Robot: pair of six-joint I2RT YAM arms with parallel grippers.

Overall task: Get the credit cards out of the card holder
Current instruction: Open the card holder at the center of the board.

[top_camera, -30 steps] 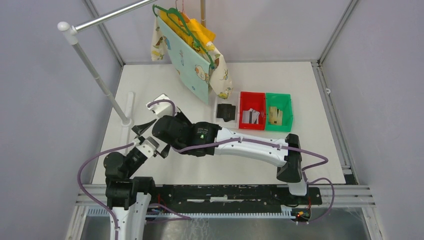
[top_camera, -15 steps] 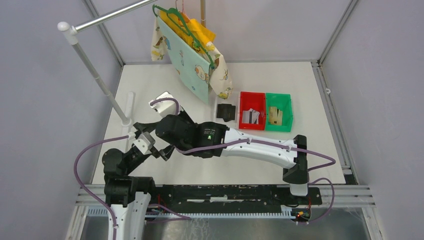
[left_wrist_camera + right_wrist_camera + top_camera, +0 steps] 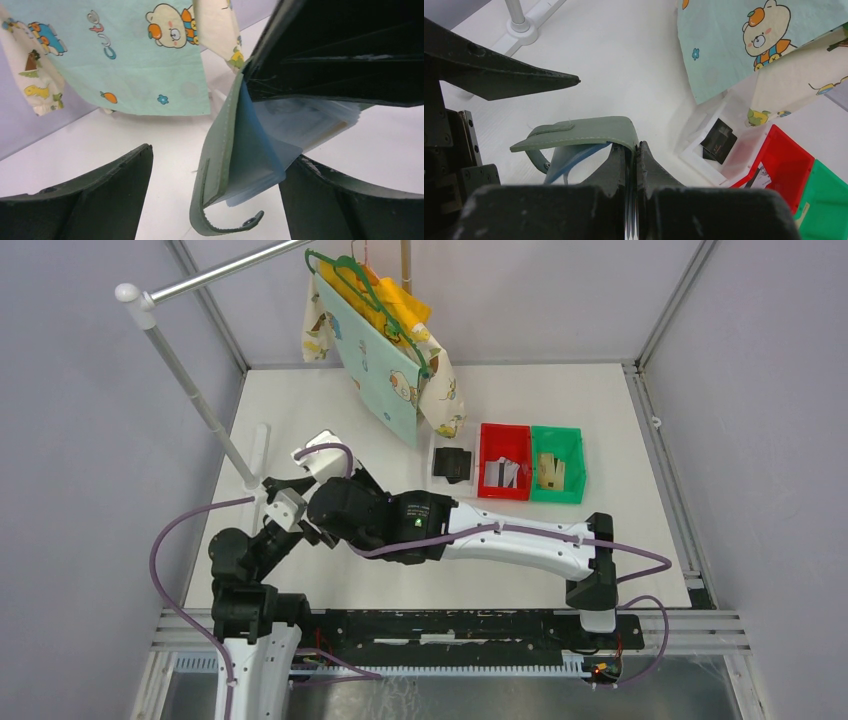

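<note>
The worktop [image 3: 560,410] is mostly bare white. A printed cloth [image 3: 375,360] hangs off a rail out past both claws. The red bin [image 3: 487,435] and green bin [image 3: 556,432] sit well off to the right claw's right, so they're not part of this bit.

The holder [image 3: 579,132] looks lifted off the worktop, pinched in the right claw [image 3: 631,147]. Its fingers are squeezed tight on one edge and the other flap droops away. My guess is that's deliberate: grab one side, let the thing fall open, and offer the holder to the other arm. The left claw [image 3: 222,155] is spread wide and has nothing in it. It has a finger on either side of the holder, and as far as I can see neither one touches. It reads like lining up to take the holder over.

The views really differ here:
- **Top view:** pretty useless, since the right arm covers the handoff and I can't pick the holder out.
- **Right wrist:** shows the grip and the flap's outside, but only a bit of the pockets.
- **Left wrist:** the only one showing the blue-silver pockets [image 3: 295,117] fanned open between its fingers, with the tab [image 3: 220,227] dangling below.

There's a pale yellowish edge tucked in the pockets. It could be one of the cards, but I honestly can't tell.
</note>
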